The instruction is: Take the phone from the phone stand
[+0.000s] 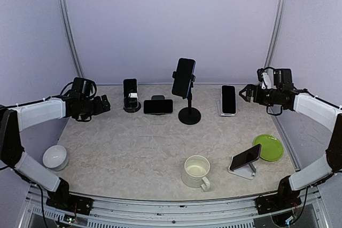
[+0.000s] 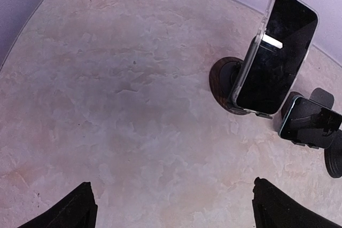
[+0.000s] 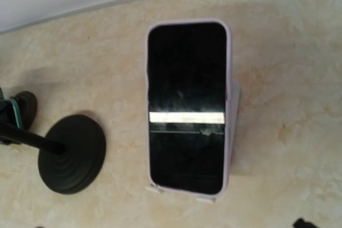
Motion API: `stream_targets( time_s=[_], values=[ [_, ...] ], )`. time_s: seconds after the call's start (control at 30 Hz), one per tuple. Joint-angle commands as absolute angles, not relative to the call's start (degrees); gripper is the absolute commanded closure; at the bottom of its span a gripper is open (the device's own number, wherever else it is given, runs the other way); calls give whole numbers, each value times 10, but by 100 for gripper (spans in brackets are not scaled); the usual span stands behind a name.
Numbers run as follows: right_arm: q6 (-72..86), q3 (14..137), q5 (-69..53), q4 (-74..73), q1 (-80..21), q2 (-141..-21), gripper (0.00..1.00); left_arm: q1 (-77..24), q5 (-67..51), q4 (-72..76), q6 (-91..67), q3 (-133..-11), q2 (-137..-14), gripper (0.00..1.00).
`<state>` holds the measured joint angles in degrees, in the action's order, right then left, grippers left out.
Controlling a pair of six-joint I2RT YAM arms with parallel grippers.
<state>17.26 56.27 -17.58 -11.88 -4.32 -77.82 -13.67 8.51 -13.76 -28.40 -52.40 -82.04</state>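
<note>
We count 5 phones on stands on the marbled table (image 1: 133, 148). The left gripper (image 1: 105, 104) hovers near the back left with its jaws spread wide and nothing between them. Its wrist camera looks down at the clear-cased phone (image 2: 275, 52), which leans upright on a round black stand (image 2: 222, 78), with a landscape phone (image 2: 310, 121) just beside it. The right gripper (image 1: 245, 93) hangs at the back right, also wide and empty, near the pale-cased phone (image 3: 187, 105), which stands upright on a white stand (image 3: 233, 110). Between these, a blue-edged phone (image 1: 183, 77) sits high on a pole stand (image 3: 72, 153). Near the front right, a tilted phone (image 1: 245, 157) rests on a low stand beside a green plate (image 1: 269, 147). A mug (image 1: 196, 171) stands left of it.
</note>
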Motion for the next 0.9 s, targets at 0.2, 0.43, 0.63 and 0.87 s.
stream_targets(
  time_s=[0.2,0.43,0.63,0.87],
  values=[
    [187,556,-208,-77,-24,-758,0,-164,99,-98,-266,-595,-863,1],
    [190,551,-219,-82,-16,-740,0,-188,123,-111,-258,-697,-949,1],
    [196,541,-218,-84,-13,-739,0,-204,134,-131,-253,-796,-1042,1],
    [203,537,-220,-81,-11,-743,0,-211,158,-171,-250,-904,-1141,1]
  ],
)
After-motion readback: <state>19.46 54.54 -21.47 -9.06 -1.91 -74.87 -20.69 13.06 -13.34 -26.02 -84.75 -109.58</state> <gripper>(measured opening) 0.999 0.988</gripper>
